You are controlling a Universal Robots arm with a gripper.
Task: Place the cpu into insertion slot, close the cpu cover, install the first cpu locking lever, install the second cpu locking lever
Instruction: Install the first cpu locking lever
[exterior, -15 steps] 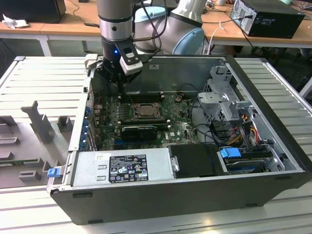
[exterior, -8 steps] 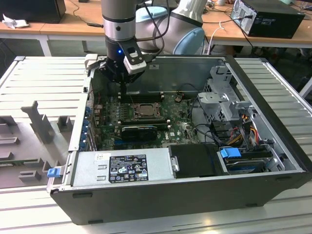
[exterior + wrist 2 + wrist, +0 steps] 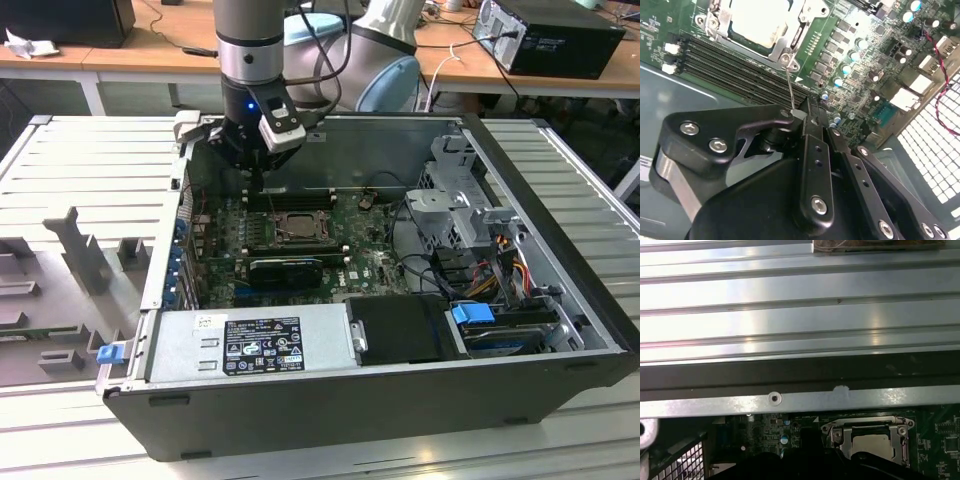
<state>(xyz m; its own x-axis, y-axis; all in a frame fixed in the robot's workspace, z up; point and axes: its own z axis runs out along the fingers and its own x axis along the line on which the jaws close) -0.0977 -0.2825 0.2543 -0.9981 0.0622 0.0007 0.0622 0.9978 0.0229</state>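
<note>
electronics lab: open pc case (image 3: 300, 420) on slatted metal bench (image 3: 90, 160), cable-strewn wooden desks (image 3: 150, 45) behind.

Bright, even light (some glare)

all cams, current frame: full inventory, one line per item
computer case: 1, black, lying open on the table
slatted table: 1, silver, under the case
motherboard: 1, green, on the case floor
cpu: 1, silvery, mid-board
cpu cover: 1, silver frame, down around the cpu
locking lever: 1, thin metal wire, by the cover's corner
memory slots: several, black, alongside the cover
power supply: 1, grey, at the case's near edge
drive cage: 1, grey, the exterior view's right
fixtures: several, grey, on the table, the exterior view's left
arm: 1, silver-grey, above the case
pincer: 1, black, shut on the lever's end
</note>
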